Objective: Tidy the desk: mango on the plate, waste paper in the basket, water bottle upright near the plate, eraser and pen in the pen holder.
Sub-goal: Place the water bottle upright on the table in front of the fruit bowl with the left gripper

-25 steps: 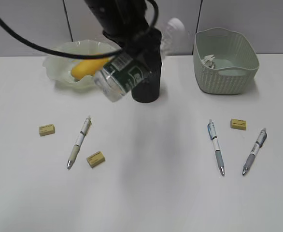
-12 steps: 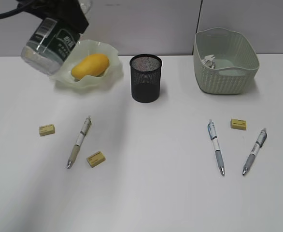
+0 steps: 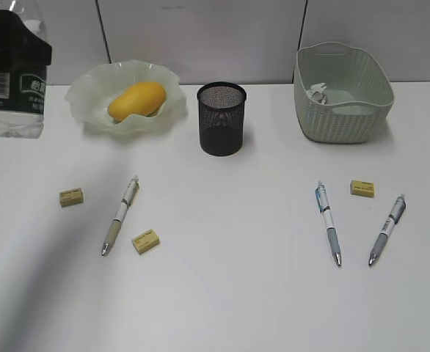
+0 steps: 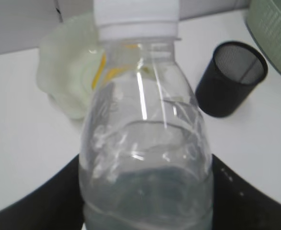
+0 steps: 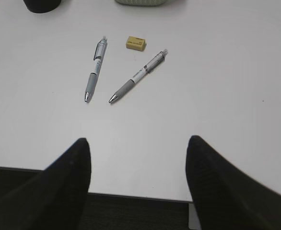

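Since the earlier pictures, the water bottle (image 3: 12, 70) has swung from in front of the pen holder (image 3: 221, 118) across to the far left, and it has turned from tilted to upright. It is now held straight up just left of the plate (image 3: 90, 92), with its bottom well above the desk (image 3: 222, 301). That spot fits the job, since the bottle should stand near the plate. The left gripper (image 3: 13, 40) is closed around the bottle's upper part, so the bottle cannot tip. The basket (image 3: 343, 110) sits at the back right with the waste paper (image 3: 318, 92) already inside. The mango (image 3: 136, 100) lies on the plate, so that part looks done. The right gripper (image 5: 136, 158) waits well above the near edge of the desk with its jaws wide apart and nothing in them. Three pens lie flat, one on the left (image 3: 120, 215) and two on the right (image 3: 328, 232) (image 3: 387, 229). Three erasers (image 3: 71, 196) (image 3: 146, 240) (image 3: 362, 188) sit near them. All of these should go in the pen holder.
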`<state>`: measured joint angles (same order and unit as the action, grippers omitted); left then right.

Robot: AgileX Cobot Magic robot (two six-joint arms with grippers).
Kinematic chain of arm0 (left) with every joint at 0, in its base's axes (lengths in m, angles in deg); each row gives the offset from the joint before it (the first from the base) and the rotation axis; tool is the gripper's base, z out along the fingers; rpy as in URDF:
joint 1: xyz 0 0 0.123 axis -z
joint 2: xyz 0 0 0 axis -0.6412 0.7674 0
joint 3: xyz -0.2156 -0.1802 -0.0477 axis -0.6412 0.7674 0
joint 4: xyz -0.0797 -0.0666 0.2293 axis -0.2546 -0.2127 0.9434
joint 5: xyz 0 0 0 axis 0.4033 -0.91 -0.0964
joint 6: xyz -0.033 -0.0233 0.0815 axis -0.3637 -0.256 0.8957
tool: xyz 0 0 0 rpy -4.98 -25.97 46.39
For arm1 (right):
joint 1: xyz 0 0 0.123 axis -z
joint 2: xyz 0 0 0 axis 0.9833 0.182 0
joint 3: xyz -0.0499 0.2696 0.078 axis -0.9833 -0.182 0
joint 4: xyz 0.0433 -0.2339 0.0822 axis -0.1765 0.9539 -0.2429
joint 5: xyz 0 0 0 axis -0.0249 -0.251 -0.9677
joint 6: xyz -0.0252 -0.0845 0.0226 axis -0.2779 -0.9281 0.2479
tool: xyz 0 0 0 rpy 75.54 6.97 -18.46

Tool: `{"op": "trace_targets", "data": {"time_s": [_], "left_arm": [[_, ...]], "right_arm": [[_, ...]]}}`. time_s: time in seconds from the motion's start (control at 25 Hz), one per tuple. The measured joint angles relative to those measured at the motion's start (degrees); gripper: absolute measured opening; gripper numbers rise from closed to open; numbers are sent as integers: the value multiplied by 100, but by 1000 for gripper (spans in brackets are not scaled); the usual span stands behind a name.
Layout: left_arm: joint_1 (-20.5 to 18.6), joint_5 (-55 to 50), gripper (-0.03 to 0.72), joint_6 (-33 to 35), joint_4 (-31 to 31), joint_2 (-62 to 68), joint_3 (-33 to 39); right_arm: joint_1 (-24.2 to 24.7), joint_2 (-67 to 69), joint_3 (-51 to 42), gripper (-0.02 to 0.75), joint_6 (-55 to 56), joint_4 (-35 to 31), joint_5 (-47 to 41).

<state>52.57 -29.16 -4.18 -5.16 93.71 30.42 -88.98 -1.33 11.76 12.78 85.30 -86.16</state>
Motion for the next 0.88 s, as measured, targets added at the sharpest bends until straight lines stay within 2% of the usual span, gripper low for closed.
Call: {"op": "trace_targets", "data": {"time_s": [0.16, 0.28, 0.56, 0.72, 0.88], "left_arm": [[0, 1984, 508, 0, -442, -319, 948], [0, 2938, 508, -4, -680, -291, 1261], [0, 4455, 508, -4, -775, 391, 1337], [0, 4974, 508, -7, -774, 1042, 1337], [0, 5400, 508, -295, -417, 1772, 1337]], "right_arm": [[0, 0, 0, 495, 0, 0, 0], [0, 0, 0, 495, 0, 0, 0], [0, 0, 0, 495, 0, 0, 4], [0, 0, 0, 495, 0, 0, 4], [0, 0, 0, 495, -6, 0, 4]]}}
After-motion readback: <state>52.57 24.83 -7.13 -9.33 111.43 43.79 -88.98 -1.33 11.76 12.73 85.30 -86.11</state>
